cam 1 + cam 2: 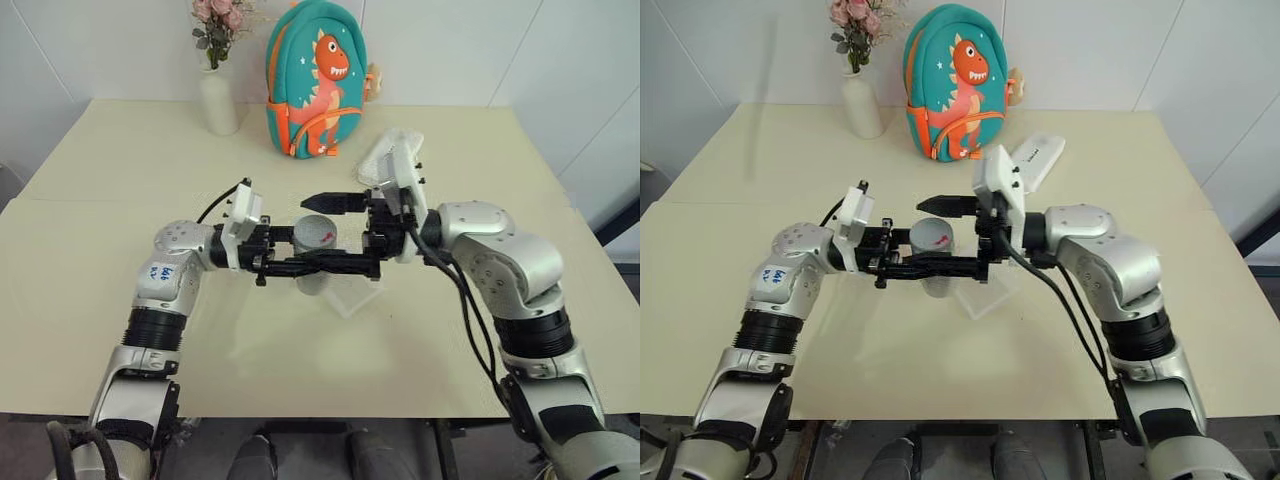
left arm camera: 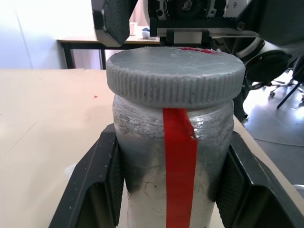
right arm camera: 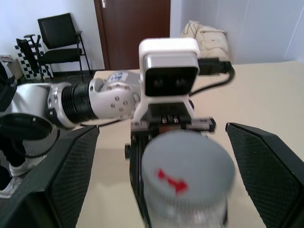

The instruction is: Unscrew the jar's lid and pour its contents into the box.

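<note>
Jar [image 1: 316, 250] clamped upright in left pincer [image 1: 290, 252] above clear box [image 1: 352, 296]; lid [image 2: 175, 76] on. Right pincer [image 3: 161, 180] gaping astride lid. Risk: off-centre closing, jar twisting loose, contents spilling onto counter [image 1: 120, 180].

No legible text anywhere; blue handwriting on the left arm's sticker [image 1: 160, 271] is unreadable

The box [image 1: 352, 293] lies largely hidden behind the jar [image 1: 316, 240]; the jar's base is cut off in the left wrist view.
</note>
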